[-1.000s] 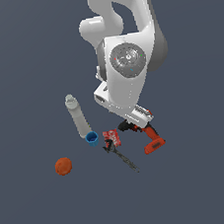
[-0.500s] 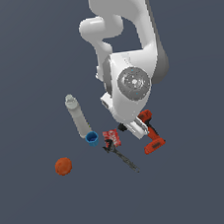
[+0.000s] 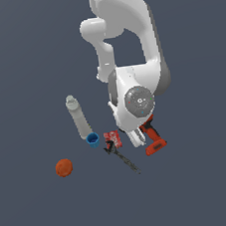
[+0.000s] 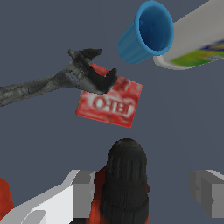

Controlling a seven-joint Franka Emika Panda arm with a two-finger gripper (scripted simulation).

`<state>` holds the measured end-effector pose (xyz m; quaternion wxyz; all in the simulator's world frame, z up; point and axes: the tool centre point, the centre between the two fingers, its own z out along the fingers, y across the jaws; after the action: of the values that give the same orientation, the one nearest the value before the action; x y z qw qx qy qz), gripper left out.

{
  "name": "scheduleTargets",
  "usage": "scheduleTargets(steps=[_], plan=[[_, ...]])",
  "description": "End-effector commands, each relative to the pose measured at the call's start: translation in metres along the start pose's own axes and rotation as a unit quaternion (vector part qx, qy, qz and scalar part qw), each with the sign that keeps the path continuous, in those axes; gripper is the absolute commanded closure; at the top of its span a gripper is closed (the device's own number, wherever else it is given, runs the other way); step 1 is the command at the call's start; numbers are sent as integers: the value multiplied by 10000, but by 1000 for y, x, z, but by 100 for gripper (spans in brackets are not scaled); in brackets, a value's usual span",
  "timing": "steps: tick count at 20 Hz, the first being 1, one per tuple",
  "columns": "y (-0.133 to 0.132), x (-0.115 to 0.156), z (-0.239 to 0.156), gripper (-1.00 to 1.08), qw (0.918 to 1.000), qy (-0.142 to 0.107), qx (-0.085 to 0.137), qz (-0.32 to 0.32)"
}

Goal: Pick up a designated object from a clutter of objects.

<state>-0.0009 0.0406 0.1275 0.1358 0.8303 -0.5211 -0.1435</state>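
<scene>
The red-orange drill (image 3: 154, 141) lies on the floor at the exterior view's right of the clutter, partly hidden by my hand. My gripper (image 3: 136, 137) is low over it. In the wrist view the drill's black nose (image 4: 126, 175) lies between my fingers, close to one finger (image 4: 83, 192) and apart from the other. The gripper (image 4: 146, 192) is open and holds nothing. A bit of the drill's red body (image 4: 4, 197) shows at the picture's edge.
A flat red packet (image 3: 113, 138) (image 4: 111, 100) lies beside the drill's nose, with a thin dark tool (image 3: 123, 159) (image 4: 52, 82) overlapping it. A blue cup (image 3: 92, 139) (image 4: 146, 33), a pale grey bottle (image 3: 78, 117) (image 4: 197, 39) and an orange ball (image 3: 64, 167) lie further off.
My hand has come down lower over the drill and now covers more of it. The objects have not moved.
</scene>
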Motion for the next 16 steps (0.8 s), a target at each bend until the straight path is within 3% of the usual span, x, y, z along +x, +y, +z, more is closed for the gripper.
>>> scheduleTargets(steps=[1,16], plan=[[-2,0,6,-60,9998,-5,-57,207],[-5,-1,20,-60,9983,-8,-164,561]])
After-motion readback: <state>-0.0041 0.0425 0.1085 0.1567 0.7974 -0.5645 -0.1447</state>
